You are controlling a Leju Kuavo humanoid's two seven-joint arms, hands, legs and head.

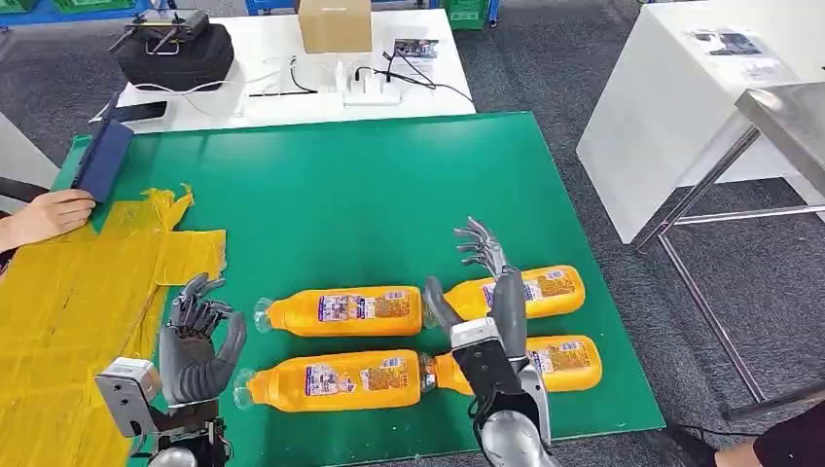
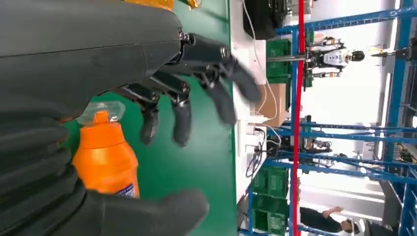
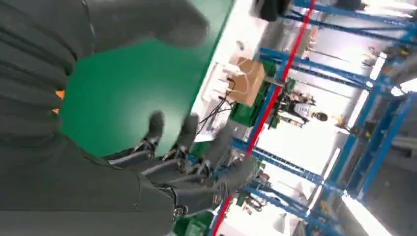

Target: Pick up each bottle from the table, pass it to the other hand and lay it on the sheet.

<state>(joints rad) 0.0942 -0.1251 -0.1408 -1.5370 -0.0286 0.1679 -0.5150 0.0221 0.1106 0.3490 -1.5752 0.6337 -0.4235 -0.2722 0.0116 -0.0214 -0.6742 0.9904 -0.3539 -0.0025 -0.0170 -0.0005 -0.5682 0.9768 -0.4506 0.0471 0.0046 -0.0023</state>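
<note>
Centrally, the right hand [image 1: 484,292] is held above the two right-side orange bottles [image 1: 525,292] [image 1: 530,365], fingers spread, nothing grasped. Likewise empty and spread, the left hand [image 1: 199,336] is raised beside two further bottles [image 1: 340,311] [image 1: 336,381] on the green table [image 1: 340,195], bordering the yellow sheet [image 1: 78,292].

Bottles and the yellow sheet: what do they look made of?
Bottles: probably clear glossy plastic, orange liquid showing through, see-through caps, printed wrap labels. Sheet: thin, crinkly, likely plastic film or light fabric; it lies wrinkled with ragged edges on the green mat.
</note>
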